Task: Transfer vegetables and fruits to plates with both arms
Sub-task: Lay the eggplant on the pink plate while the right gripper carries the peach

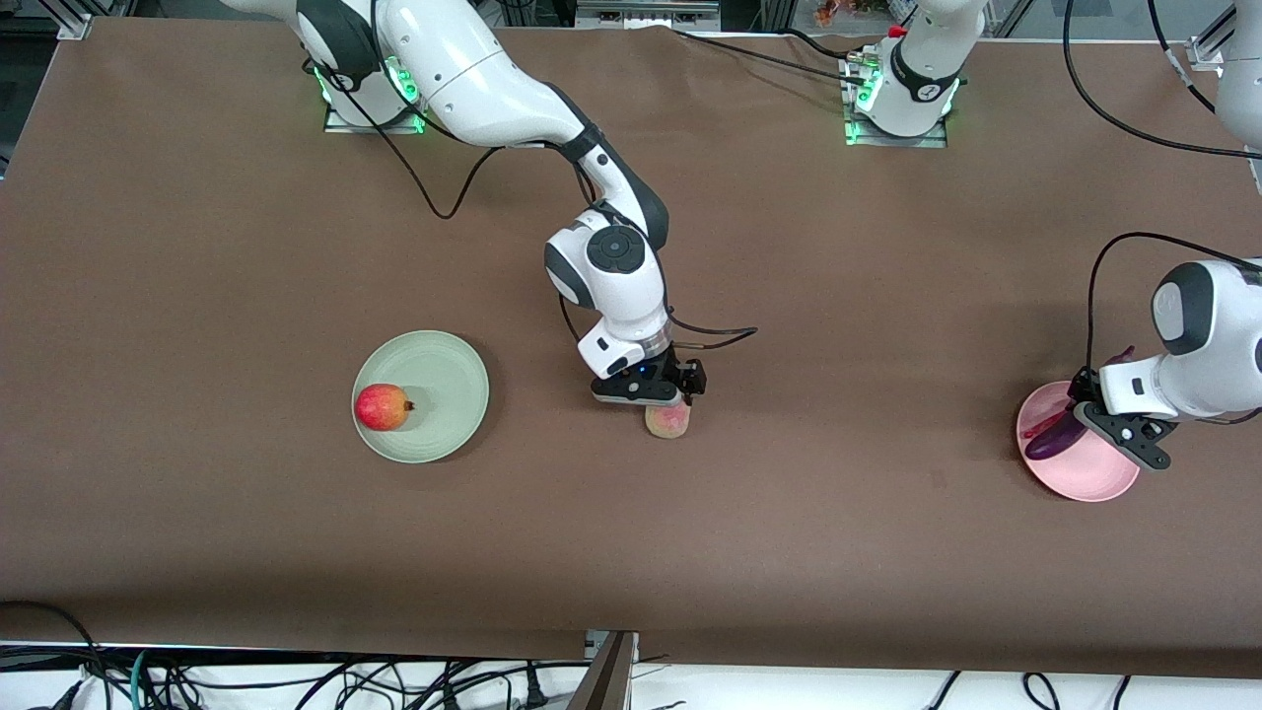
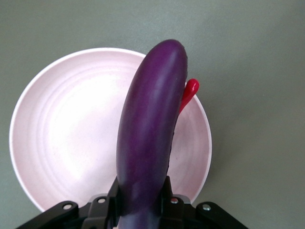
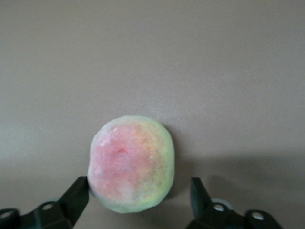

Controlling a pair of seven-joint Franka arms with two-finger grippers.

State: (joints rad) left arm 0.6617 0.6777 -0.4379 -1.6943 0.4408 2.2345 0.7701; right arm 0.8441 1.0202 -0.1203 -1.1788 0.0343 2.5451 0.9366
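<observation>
Reaching down mid-table, right gripper (image 3: 136, 193) spread wide around fuzzy yellowish-pink peach (image 1: 668, 421). Bent low over round pink plate (image 2: 57, 138), left gripper (image 1: 1080, 419) clamped on long glossy purple eggplant (image 2: 150, 138).

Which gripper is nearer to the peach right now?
The right gripper: it is directly over the peach, open around it. The left gripper is over the pink plate at the left arm's end, holding the eggplant.
</observation>
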